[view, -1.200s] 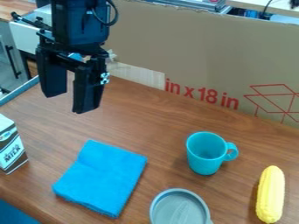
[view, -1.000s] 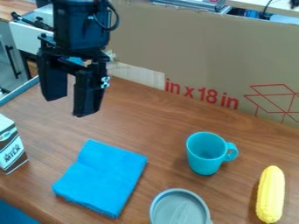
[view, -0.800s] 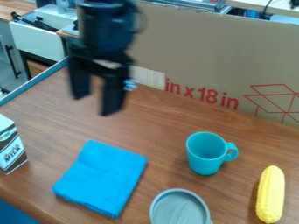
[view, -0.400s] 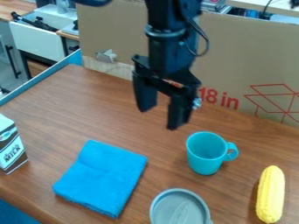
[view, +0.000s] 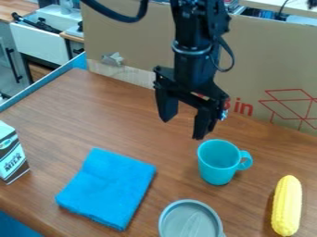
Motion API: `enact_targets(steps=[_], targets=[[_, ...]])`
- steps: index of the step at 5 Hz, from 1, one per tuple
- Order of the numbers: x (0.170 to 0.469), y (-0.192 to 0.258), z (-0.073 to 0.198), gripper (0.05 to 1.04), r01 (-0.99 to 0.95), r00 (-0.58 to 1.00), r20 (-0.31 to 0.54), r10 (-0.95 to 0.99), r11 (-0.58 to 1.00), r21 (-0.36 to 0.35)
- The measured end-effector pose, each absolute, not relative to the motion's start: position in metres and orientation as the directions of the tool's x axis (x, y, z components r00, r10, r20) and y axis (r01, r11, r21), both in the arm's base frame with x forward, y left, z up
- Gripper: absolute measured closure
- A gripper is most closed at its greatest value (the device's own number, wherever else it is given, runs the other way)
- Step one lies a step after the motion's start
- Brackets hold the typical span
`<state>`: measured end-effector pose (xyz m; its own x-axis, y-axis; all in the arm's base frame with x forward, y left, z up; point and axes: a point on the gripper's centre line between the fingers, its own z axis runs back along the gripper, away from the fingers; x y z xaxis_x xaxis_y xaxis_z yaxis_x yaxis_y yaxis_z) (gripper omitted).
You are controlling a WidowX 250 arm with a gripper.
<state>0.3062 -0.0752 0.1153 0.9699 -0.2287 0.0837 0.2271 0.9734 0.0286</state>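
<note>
The black gripper [view: 182, 130] hangs open above the table, behind and slightly left of the teal cup [view: 217, 167], with nothing between its fingers. The cup stands upright, its handle toward the right. A folded blue cloth [view: 107, 188] lies flat to the left of the cup. At the front edge of the view sits a round grey lid-like item [view: 191, 221]. On the right lies a yellow corn cob [view: 287, 206]. A milk carton [view: 12, 155] stands at the left edge.
A large cardboard sheet [view: 266, 69] with red print stands along the table's back edge. A blue rail [view: 46, 82] borders the wooden table [view: 93, 120] at the back left. Behind it are a white drawer unit and a counter.
The gripper has moved from the upper left to the right and slightly lower, and is still moving, now nearer the cup. It is open throughout, and the objects on the table have stayed in place.
</note>
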Motion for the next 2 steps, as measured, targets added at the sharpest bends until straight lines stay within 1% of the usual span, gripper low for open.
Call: enact_targets(steps=[1, 2], targets=[[0.315, -0.078, 0.097, 0.083, 0.212, 0.975, 0.067, -0.214, 0.977, 0.027], [0.321, -0.079, 0.083, 0.083, 0.233, 0.971, 0.054, -0.232, 0.972, -0.02]])
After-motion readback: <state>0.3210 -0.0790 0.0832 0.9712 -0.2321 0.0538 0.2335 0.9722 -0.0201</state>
